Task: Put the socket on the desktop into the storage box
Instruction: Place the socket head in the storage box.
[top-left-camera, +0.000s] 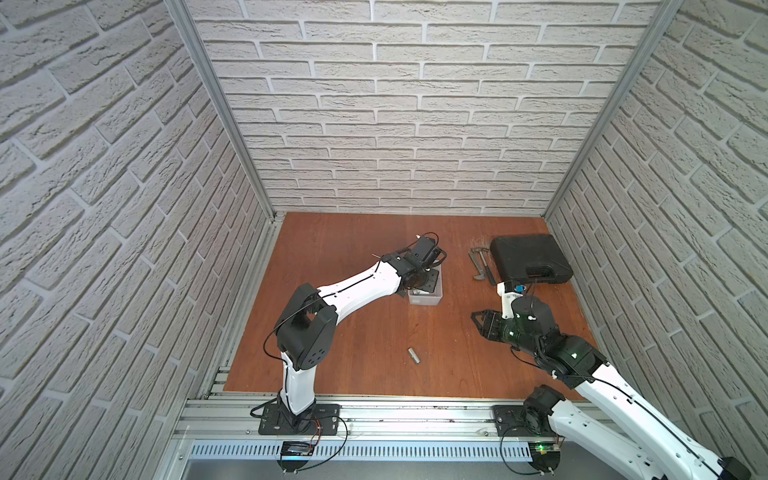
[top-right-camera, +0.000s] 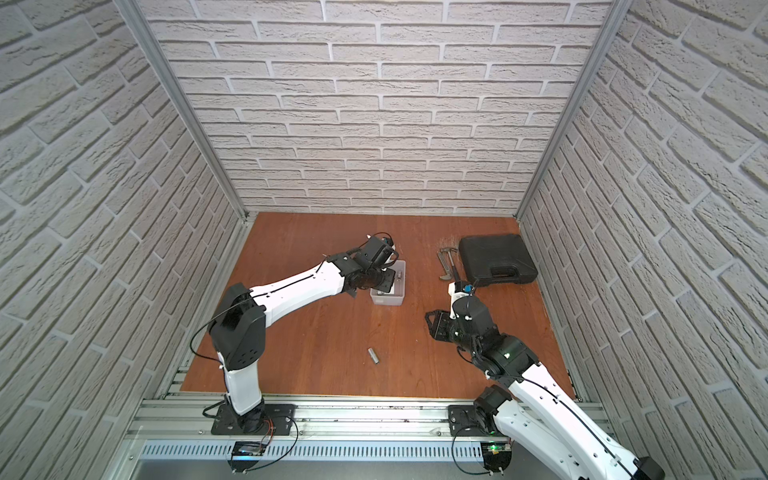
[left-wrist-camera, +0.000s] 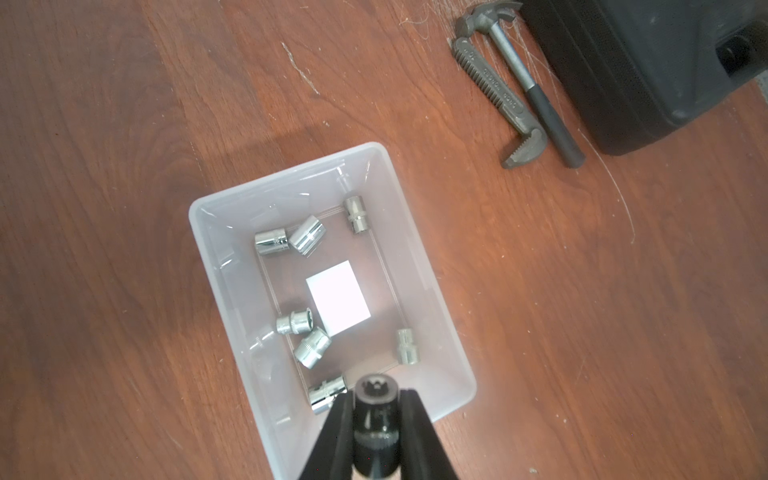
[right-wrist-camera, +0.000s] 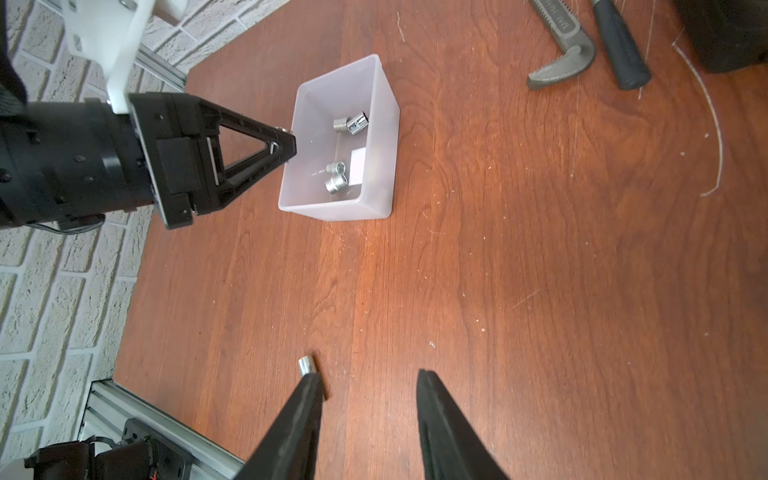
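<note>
Right wrist view caught the right end effector (right-wrist-camera: 370, 384) spread and empty above the worktop (right-wrist-camera: 540, 270), with a loose socket (right-wrist-camera: 306, 365) lying just outside its gap beside one fingertip (right-wrist-camera: 309, 388), probably the next pick. Farther off, the left end effector (left-wrist-camera: 376, 397) pinched a dark socket (left-wrist-camera: 376, 419) over the rim of the storage box (left-wrist-camera: 195, 214), seemingly poised to drop it among the other sockets (left-wrist-camera: 309, 239) inside.

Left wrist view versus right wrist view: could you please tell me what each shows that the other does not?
Left wrist only: a close look at the held socket, clamped in the left gripper above the storage box. Right wrist only: a loose socket on the desktop near the open right gripper. Both: the box, sockets inside, wrench and hammer.
</note>
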